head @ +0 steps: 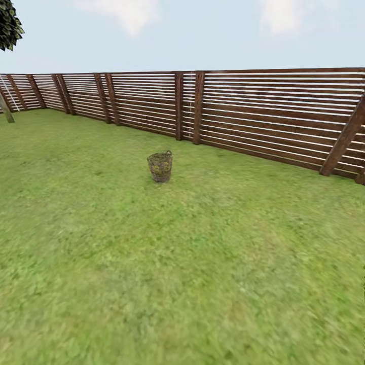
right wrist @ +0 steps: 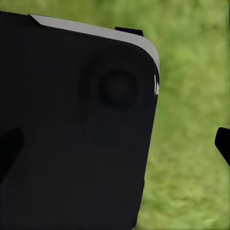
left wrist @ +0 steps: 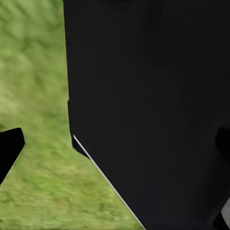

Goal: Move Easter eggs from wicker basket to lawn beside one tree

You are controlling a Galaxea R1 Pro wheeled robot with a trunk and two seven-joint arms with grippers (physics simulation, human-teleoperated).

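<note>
The wicker basket [head: 160,166] stands upright on the lawn [head: 182,263], some way ahead of me and a little in front of the fence. Its open weave shows yellowish patches, but I cannot make out the Easter eggs inside it. The tree is partly in view at the far left. In the left wrist view my left gripper [left wrist: 115,143] is open, its dark fingertips [left wrist: 9,148] spread wide over grass and a black part of my body. My right gripper [right wrist: 115,143] is likewise open, with one fingertip [right wrist: 223,143] showing over the grass and nothing held.
A brown slatted wooden fence [head: 228,111] runs across the back of the lawn and comes closer at the right. A thin leaning trunk [head: 6,109] with dark foliage [head: 9,25] stands at the far left by the fence. Open grass lies between me and the basket.
</note>
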